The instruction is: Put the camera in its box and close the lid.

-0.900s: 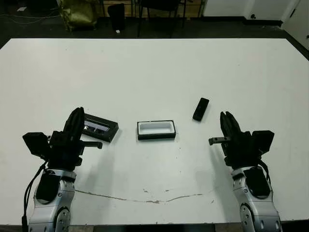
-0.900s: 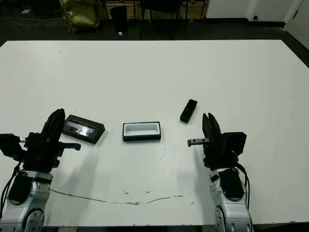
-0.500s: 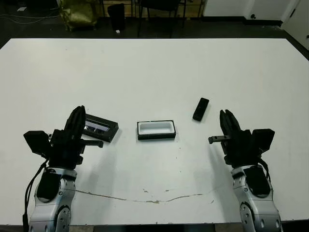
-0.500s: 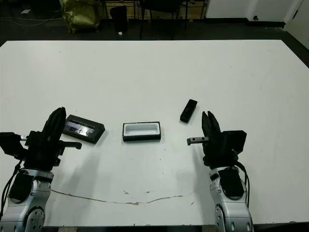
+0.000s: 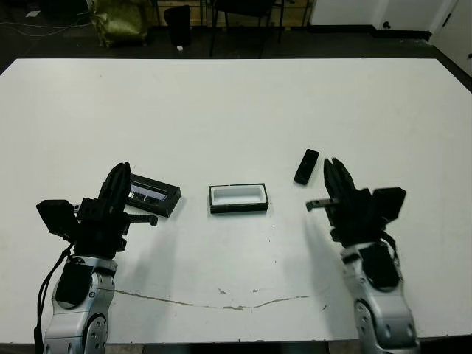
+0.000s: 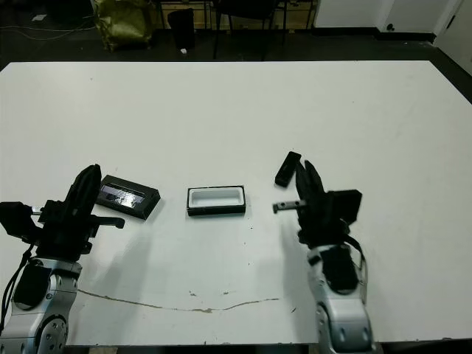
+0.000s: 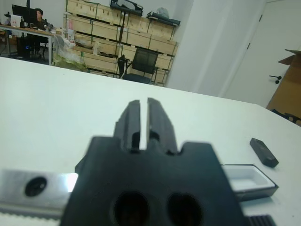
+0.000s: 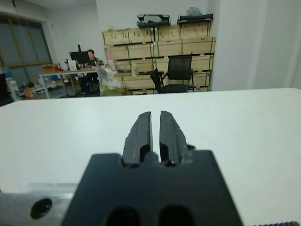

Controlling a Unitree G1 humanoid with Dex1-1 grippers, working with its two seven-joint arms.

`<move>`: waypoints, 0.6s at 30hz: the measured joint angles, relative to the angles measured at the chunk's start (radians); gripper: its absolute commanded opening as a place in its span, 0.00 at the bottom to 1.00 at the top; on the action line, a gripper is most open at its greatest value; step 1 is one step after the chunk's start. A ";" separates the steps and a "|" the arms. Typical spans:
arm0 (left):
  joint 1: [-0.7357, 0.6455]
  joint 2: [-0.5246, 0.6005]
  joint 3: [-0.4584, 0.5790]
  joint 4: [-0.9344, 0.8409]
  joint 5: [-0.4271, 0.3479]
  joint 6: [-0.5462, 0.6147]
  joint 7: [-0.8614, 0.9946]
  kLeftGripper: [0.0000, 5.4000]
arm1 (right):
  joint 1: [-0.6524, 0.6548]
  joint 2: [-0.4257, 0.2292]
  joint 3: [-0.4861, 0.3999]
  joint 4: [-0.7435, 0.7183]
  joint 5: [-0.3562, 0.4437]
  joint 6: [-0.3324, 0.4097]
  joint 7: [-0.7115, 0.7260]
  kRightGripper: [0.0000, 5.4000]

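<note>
White worktop, dark floor and chairs beyond its far edge; wrist views show shelves of crates, an office chair and a seated person far off at a desk. Camera (image 5: 307,167) lies flat on the worktop, tilted, right of centre, loose and outside the box. Right gripper (image 5: 332,179) sits just beside the camera's near end, apparently not touching, fingers (image 8: 142,133) pressed nearly together with only a slit between, holding nothing. Box (image 5: 238,198) sits at centre, open, white lining showing, nothing inside; well apart from the camera on its right. Lid (image 5: 153,195) lies further left, face up with the glossy strip showing, off the box, its near end partly hidden by the left gripper (image 5: 116,186). Left gripper hangs over that end of the lid, fingers (image 7: 133,120) close together with a thin gap, gripping nothing. Step in hand, by my read: reach for the camera, first stage of the task; nothing packed yet, lid step not started. Next move likely calls for the right fingers to spread wider than the camera's narrow side, line up across its length, come down and pinch, then carry it left to the box and match its long axis to the tray. Camera's tilt against the box means a wrist turn probably needed.
</note>
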 measured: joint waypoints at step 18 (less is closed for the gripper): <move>-0.001 -0.001 0.004 0.020 -0.015 -0.010 -0.015 0.00 | -0.344 0.126 -0.027 0.343 -0.145 0.040 -0.271 0.02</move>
